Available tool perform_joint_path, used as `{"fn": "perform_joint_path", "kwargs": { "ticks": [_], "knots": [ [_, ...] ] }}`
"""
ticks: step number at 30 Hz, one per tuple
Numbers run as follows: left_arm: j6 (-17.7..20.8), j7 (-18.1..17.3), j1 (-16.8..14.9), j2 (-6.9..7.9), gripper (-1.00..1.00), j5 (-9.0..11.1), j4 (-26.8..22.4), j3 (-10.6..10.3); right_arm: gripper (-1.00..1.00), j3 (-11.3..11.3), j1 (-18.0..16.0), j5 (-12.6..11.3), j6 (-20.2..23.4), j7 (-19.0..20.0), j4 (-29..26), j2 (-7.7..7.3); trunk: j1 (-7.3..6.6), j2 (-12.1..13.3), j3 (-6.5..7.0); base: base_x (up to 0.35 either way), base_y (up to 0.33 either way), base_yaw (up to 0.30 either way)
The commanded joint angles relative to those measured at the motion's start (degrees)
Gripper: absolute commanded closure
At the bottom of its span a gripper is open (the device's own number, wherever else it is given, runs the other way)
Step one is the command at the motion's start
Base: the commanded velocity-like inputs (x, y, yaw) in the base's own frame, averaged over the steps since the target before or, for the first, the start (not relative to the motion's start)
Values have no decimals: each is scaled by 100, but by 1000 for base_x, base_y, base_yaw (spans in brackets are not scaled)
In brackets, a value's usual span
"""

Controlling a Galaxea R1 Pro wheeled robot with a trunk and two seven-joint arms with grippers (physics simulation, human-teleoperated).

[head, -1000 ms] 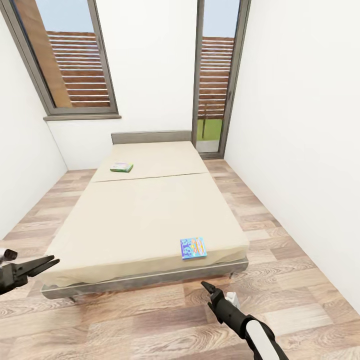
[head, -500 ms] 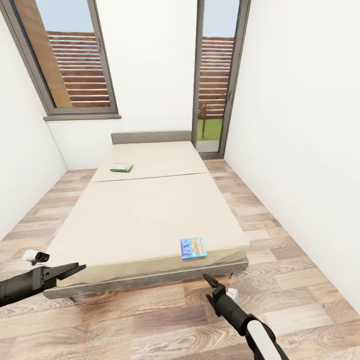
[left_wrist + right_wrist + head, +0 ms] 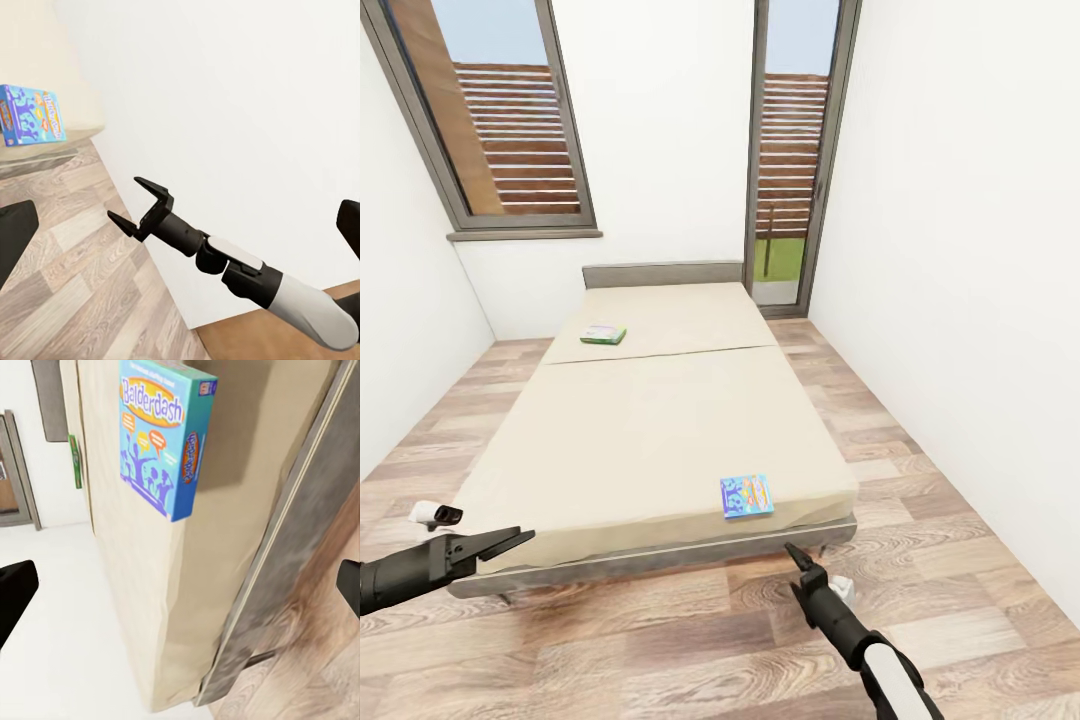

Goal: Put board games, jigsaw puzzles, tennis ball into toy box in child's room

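White walls and a wood-plank floor (image 3: 690,640) frame the child's room, with 2 tall dark-framed windows (image 3: 500,120) across the top of the head view. Centre frame stands the bed (image 3: 660,420), its beige mattress running from a low grey headboard (image 3: 662,273) down to the grey frame near the bottom.

2 board games lie flat on the mattress, well apart. The blue "Balderdash" box (image 3: 746,496) sits lower right of centre, just inside the foot edge; the right wrist view shows its printed cover plainly. The green-edged pale box (image 3: 603,334) lies upper left of centre, near the headboard.

At the lower left, the left gripper (image 3: 510,540) points toward the bed's near left corner, over the floor beside the frame, touching nothing; its fingers are spread wide apart. At the lower right, the right gripper (image 3: 796,558) hangs over the floor just below the bed frame, under the Balderdash box. In the left wrist view the right gripper's 2 fingers are spread apart and empty.
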Motion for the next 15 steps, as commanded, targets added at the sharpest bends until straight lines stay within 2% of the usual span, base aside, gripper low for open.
{"fn": "perform_joint_path", "kwargs": {
  "ticks": [1, 8, 15],
  "knots": [
    [43, -24, -3, -18, -100, -9, 4, 1, -100, -45, -3, -38, 47, 20, -2, -3, -1, -2, -5, 0, 0, 0],
    [4, -24, -3, -69, -100, 13, 16, 31, -100, -71, -3, -34, 34, 171, -4, -29, -1, -2, -5, 0, 0, 0],
    [-82, -24, -3, -170, -100, 25, 18, 41, -100, -76, -2, -12, 16, 477, -4, -36, -1, -2, -5, 0, 0, 0]
  ]
}}
